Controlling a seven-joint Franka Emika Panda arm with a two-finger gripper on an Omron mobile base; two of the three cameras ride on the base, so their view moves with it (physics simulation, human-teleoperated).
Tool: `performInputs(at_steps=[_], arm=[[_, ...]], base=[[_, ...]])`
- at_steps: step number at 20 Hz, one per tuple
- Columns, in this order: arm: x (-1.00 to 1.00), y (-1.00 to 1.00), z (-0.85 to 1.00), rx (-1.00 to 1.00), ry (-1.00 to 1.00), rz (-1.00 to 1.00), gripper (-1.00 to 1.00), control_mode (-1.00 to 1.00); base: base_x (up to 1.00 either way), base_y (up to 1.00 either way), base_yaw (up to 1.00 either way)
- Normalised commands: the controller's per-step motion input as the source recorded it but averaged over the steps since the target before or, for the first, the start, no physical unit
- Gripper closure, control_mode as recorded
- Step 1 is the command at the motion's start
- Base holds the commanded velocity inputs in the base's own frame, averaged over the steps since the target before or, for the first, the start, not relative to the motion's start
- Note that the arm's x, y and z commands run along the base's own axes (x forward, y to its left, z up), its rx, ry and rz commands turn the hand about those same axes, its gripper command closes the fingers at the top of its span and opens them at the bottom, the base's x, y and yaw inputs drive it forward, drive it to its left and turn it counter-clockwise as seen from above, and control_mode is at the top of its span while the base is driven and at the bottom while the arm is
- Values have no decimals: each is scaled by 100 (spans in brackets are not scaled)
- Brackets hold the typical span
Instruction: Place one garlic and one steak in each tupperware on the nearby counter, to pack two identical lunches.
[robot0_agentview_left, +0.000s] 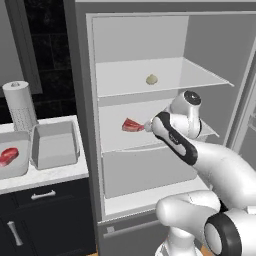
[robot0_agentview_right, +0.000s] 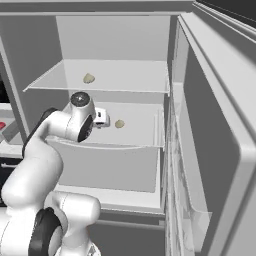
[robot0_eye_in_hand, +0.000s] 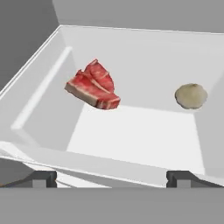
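on the middle fridge shelf (robot0_eye_in_hand: 131, 127), the released gripper (robot0_eye_in_hand: 111, 178) faces the steak (robot0_eye_in_hand: 93, 85); next, reach in and grasp it.

The open white fridge (robot0_agentview_left: 90, 125) stands right of the white marble counter (robot0_agentview_left: 50, 175). On the counter sit two light-grey plastic tubs side by side; the left tub (robot0_agentview_left: 15, 167) has a red raw steak (robot0_agentview_left: 7, 156) in it, w/ the right tub (robot0_agentview_left: 54, 145) just beside. A white paper-towel roll (robot0_agentview_left: 20, 104) stands behind them. In the fridge, a pale round garlic (robot0_agentview_left: 152, 79) lies on the top shelf (robot0_agentview_left: 200, 75). On the middle shelf (robot0_eye_in_hand: 131, 131), another steak (robot0_eye_in_hand: 93, 85) lies left & another garlic (robot0_eye_in_hand: 191, 96) right, well apart.
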Motion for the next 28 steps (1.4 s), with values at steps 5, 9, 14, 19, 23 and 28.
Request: performInputs(at_steps=[5, 9, 14, 19, 23, 28], arm=[[49, 82, -3, 0, -2, -25, -100, -100], [15, 7, 0, 2, 0, -3, -100, -100], [34, 18, -17, 3, 3, -4, -100, -100], [28, 27, -2, 13, 1, -9, -100, -100], [-3, 16, -27, 11, 0, -23, -100, -100], [29, 26, -1, 3, 0, -19, -100, -100]], base=[[0, 0, 0], [0, 0, 0], [0, 0, 0], [0, 0, 0], [0, 0, 0], [0, 0, 0]])
